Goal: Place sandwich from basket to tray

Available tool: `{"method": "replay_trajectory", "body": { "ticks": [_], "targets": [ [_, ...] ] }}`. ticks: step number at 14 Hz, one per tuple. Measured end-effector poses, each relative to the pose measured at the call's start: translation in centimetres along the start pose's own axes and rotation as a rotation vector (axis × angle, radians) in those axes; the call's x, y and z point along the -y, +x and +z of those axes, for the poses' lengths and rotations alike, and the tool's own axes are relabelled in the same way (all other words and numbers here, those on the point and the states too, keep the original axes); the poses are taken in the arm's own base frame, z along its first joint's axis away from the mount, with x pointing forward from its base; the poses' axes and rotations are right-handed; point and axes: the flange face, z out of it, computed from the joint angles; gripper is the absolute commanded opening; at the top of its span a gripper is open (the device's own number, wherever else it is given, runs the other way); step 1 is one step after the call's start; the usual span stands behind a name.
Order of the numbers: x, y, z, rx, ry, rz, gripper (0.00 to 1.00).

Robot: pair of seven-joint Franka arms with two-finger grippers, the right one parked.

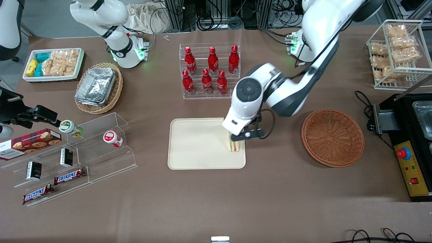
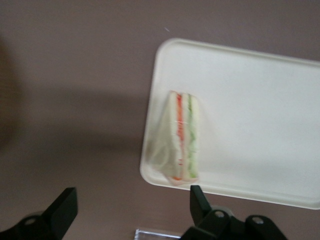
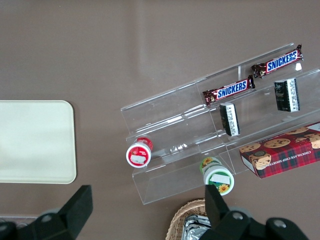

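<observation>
We see the jaws spread wide and released, holding nothing: in the wrist view the two dark fingers (image 2: 60,207) stand well apart with the sandwich (image 2: 182,137) lying free between and past them. The gripper (image 1: 240,135) hangs well above the tray (image 1: 192,145), over the tray's edge nearest the basket (image 1: 332,136). The sandwich (image 1: 235,145) rests on the tray, close against that same edge and toward the tray's corner farthest from the front camera, its red and green filling layers showing. The basket sits well apart from the tray, toward the working arm's end of the table. A rack of red bottles (image 1: 209,71) stands farther from the front camera than the tray.
</observation>
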Motion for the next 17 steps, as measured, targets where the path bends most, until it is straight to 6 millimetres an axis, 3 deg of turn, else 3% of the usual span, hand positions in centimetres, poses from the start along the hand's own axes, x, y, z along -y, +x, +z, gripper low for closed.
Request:
{"method": "replay_trajectory", "body": {
  "ticks": [2, 4, 7, 11, 14, 16, 17],
  "targets": [
    [4.2, 1.3, -6.1, -0.005, -0.004, -0.015, 1.00],
    [9.7, 2.6, -11.2, 0.025, -0.049, 0.027, 1.00],
    [18.6, 3.2, -16.1, 0.071, -0.010, 0.102, 1.00],
    [30.3, 4.8, -20.1, 0.069, -0.006, 0.138, 1.00],
    [38.9, 4.2, -22.0, 0.085, -0.027, 0.175, 1.00],
    [42.3, 3.1, -22.6, 0.079, -0.041, 0.191, 1.00],
    [42.8, 2.7, -22.7, 0.079, -0.043, 0.196, 1.00]
  ]
}}
